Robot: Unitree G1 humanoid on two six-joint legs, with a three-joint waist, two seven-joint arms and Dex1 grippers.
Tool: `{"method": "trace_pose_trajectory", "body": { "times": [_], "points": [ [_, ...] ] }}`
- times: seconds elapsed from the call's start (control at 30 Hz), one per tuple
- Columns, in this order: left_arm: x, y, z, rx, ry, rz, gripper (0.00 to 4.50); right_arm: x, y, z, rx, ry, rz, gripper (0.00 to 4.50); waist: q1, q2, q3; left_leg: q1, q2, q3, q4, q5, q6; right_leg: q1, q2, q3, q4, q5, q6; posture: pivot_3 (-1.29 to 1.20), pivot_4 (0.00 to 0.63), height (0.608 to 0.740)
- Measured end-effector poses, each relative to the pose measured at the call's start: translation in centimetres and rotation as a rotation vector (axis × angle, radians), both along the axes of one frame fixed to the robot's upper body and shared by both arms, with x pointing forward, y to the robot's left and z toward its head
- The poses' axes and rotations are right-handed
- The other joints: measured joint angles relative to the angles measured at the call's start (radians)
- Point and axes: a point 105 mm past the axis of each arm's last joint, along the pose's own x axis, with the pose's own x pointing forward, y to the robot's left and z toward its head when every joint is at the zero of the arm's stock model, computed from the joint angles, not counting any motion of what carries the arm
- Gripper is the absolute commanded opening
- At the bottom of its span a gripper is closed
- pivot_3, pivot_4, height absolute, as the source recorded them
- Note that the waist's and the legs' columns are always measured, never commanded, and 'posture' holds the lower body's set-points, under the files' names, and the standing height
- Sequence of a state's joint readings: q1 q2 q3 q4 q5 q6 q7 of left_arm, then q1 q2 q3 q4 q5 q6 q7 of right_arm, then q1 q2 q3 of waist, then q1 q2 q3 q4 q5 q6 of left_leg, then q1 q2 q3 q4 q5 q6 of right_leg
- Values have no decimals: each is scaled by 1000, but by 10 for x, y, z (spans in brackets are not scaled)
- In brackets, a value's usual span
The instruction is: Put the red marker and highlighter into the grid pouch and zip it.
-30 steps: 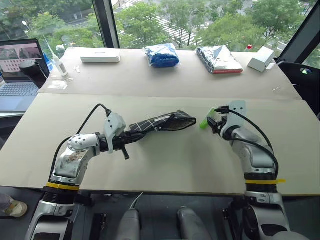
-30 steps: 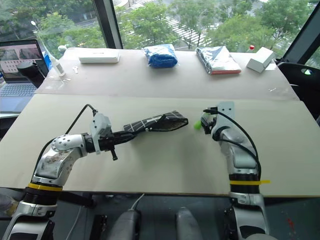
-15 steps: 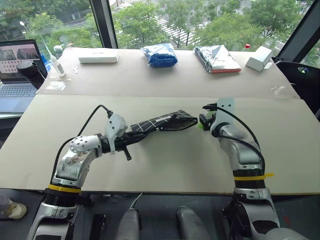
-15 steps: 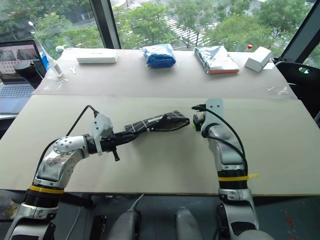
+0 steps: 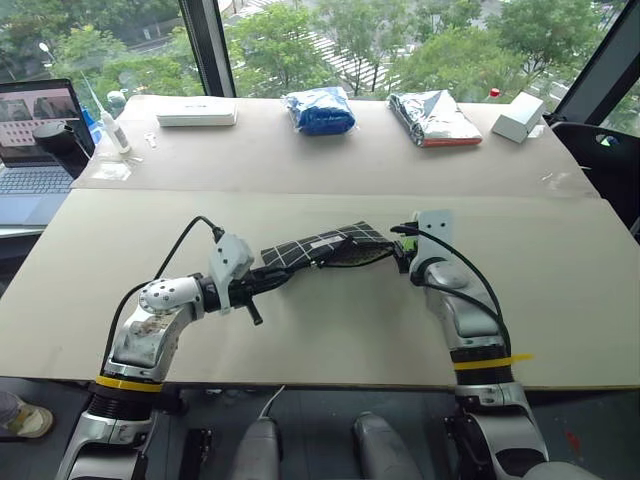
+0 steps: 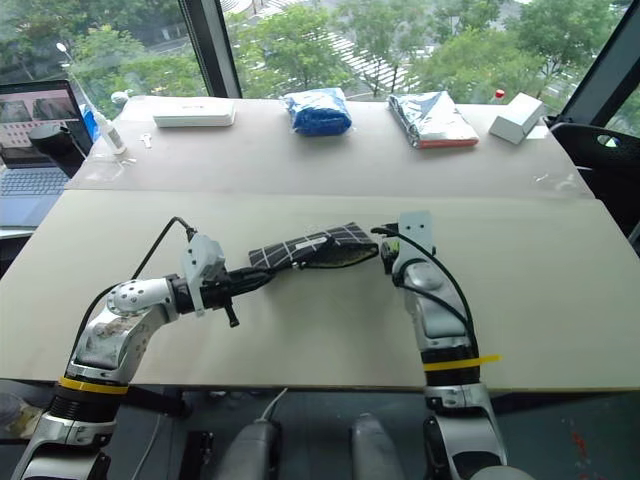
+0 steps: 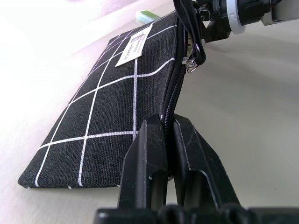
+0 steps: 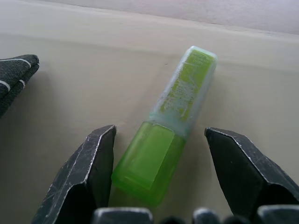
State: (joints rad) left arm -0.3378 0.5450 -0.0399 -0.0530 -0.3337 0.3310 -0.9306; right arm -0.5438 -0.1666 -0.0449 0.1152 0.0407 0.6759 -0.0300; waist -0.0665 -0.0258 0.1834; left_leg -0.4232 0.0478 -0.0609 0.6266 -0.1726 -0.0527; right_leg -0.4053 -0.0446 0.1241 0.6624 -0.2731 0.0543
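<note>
The left gripper (image 7: 169, 154) is clamped tight on the zipper edge of the flat black fabric pouch with a white grid pattern (image 5: 320, 247), holding it above the beige table (image 5: 330, 330). Just right of the pouch's far end, the right gripper (image 8: 159, 158) stands spread wide, the stubby lime-green highlighter (image 8: 168, 126) lying between its fingers.

I see even daylight from the big glass windows (image 5: 330, 40) — soft shadows, and the left wrist view washes out toward its far edge.
</note>
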Motion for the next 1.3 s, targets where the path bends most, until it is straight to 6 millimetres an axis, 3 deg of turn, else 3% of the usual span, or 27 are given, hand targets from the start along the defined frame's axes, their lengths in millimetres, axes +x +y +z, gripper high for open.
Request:
{"method": "trace_pose_trajectory", "body": {
  "times": [0.1, 0.17, 0.4, 0.53, 0.63, 0.7, 0.8, 0.9, 1.03, 1.13, 1.3],
  "points": [
    [0, 1, 1, 0, -5, 3, 0, -1, 2, -1, 7, -5, 5, 1525, 0, 0, 0, 0, 0, 0, 0, 0, 0, 0, 0, 0, 0, 0, 0, 0, 150, 740],
    [0, 2, 1, 0, -6, 4, 0, -1, 1, -1, 8, -7, 4, 1051, 0, 0, 0, 0, 0, 0, 0, 0, 0, 0, 0, 0, 0, 0, 0, 0, 150, 740],
    [0, 2, 0, 1, -3, 2, 0, 0, -4, 2, 5, -26, 2, 1064, -1, 0, 0, 0, 0, 0, 0, 0, 0, 0, 0, 0, 0, 0, 0, 0, 150, 740],
    [1, 3, -1, 0, 5, 2, 0, 3, -11, 30, -36, -170, 103, 1064, -1, 0, 0, 0, 0, 0, 0, 0, 0, 0, 0, 0, -1, 0, 0, 0, 150, 740],
    [1, 3, -3, 0, 12, -2, 0, -5, -12, 59, -178, -295, 332, 1064, 0, 1, 1, -1, 0, 0, 0, 0, 0, 0, 0, 0, -2, 0, 1, 0, 150, 740],
    [1, 2, -3, 1, 13, -11, 0, -27, -13, 76, -347, -359, 565, 1064, 6, 1, 1, -1, 0, 0, -1, 0, 0, 1, 0, -1, -5, -2, 3, 0, 150, 740],
    [2, 1, -1, 0, 2, -19, 0, -57, -25, 64, -493, -269, 806, 1064, 6, 0, 0, 0, 0, 0, -1, -1, 1, 2, 0, 0, -6, -2, 3, 0, 150, 740],
    [2, 2, -3, 1, 9, -18, 0, -76, -38, 49, -515, -138, 938, 1064, 2, 0, 1, 0, 0, 1, 0, 0, 1, 2, 0, 1, -5, -2, 3, 0, 150, 740],
    [2, 2, -3, 0, 10, -22, 0, -84, -45, 63, -524, -136, 997, 1064, -5, 0, 1, 1, 0, 1, 0, 0, 1, 2, 0, 1, -4, -2, 3, 0, 150, 740],
    [2, 1, -3, 0, 10, -23, 0, -87, -38, 69, -546, -151, 1035, 1064, -2, 0, 1, 1, 0, 1, 0, 0, 1, 2, 0, 1, -4, -2, 3, 0, 150, 740],
    [2, 1, -3, 1, 11, -25, 0, -88, -22, 60, -522, -157, 1081, 1064, 3, 0, 1, 1, 0, 1, 1, 0, 1, 2, 0, 1, -4, -2, 3, 0, 150, 740]
  ]
}}
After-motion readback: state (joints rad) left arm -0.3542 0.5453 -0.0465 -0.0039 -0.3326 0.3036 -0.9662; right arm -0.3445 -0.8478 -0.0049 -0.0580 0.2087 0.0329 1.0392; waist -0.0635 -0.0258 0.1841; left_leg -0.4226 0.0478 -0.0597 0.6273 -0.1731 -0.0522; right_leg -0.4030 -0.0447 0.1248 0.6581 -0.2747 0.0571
